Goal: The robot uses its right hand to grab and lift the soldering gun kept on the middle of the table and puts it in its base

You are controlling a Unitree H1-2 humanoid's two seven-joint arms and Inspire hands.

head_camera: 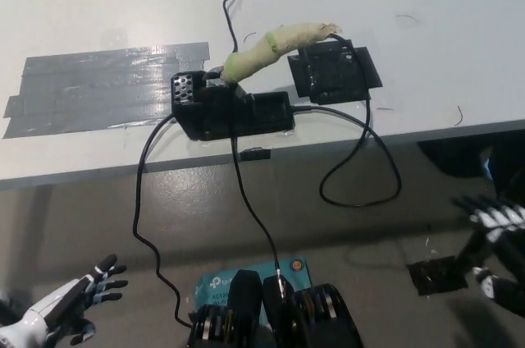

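Observation:
The soldering gun [275, 43], wrapped in pale yellow-green tape, rests tilted with its tip end in the black base [230, 110] near the table's front edge. Its handle end points up and right toward a black pad [332, 73]. My black right hand [496, 237] is far off at the lower right, below the table edge, fingers spread and holding nothing. My white left hand [70, 307] rests at the lower left, open, well below the table.
Grey tape strips [90, 89] cover the white table [426, 11] left of the base. Black cables [361, 167] hang from the base over the front edge. A teal box [246, 278] lies on the floor below.

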